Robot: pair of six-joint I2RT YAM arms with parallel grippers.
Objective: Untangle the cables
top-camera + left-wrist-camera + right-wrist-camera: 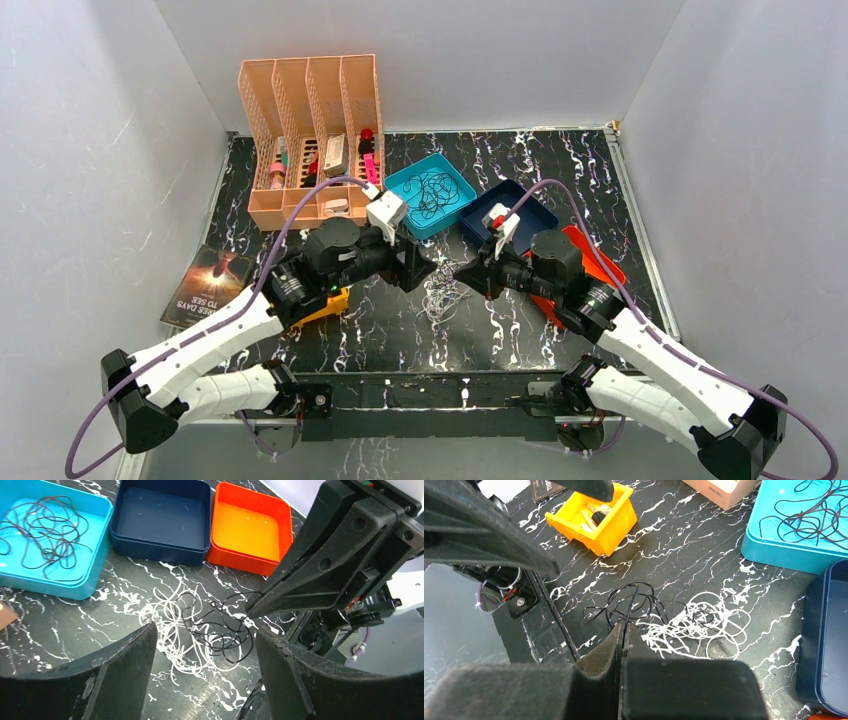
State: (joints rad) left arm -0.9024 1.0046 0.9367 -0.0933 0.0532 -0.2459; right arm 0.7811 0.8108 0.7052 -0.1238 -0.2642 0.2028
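Observation:
A palm-sized tangle of cables (440,298) lies on the black marbled table between my two grippers. It is made of white loops (170,625) and a black cable (226,636). My right gripper (621,629) is shut on a strand of the black cable (634,600), with the white loops (706,625) just beyond its tip. In the top view it (462,275) points left at the tangle. My left gripper (205,631) hangs open above the tangle, one finger on either side, touching nothing. More black cables (432,190) lie loose in a teal tray (400,180).
A dark blue tray (530,203) stands behind the tangle and an orange tray (250,527) to the right of it, both without cables. A peach file organizer (310,140) is at the back left. A yellow bin (594,520) and a book (205,285) lie to the left.

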